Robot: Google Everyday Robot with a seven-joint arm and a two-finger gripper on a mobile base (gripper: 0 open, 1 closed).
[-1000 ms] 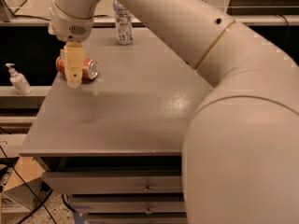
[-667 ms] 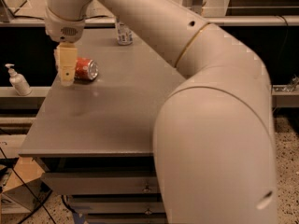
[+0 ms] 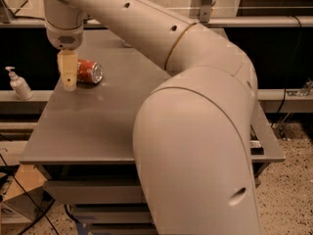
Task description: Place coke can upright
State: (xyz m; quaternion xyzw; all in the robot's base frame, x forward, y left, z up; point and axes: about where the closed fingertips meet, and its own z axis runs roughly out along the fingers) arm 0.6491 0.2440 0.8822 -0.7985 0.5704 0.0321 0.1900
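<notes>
The coke can (image 3: 90, 72) is red with a silver end and lies on its side near the far left of the grey table (image 3: 93, 126), its silver end facing right. My gripper (image 3: 68, 75) hangs down from the big white arm (image 3: 161, 48) and sits at the can's left end, close against it, a hand's width above the table. I cannot tell whether it holds the can.
A white pump bottle (image 3: 18, 84) stands on a ledge left of the table. My arm's bulky elbow (image 3: 195, 151) covers the table's right half. Drawers (image 3: 88, 192) sit under the table, and a cardboard box (image 3: 17, 185) lies on the floor at lower left.
The gripper has shifted from over the can to its left end. The can still lies on its side. The arm now fills less of the view.
</notes>
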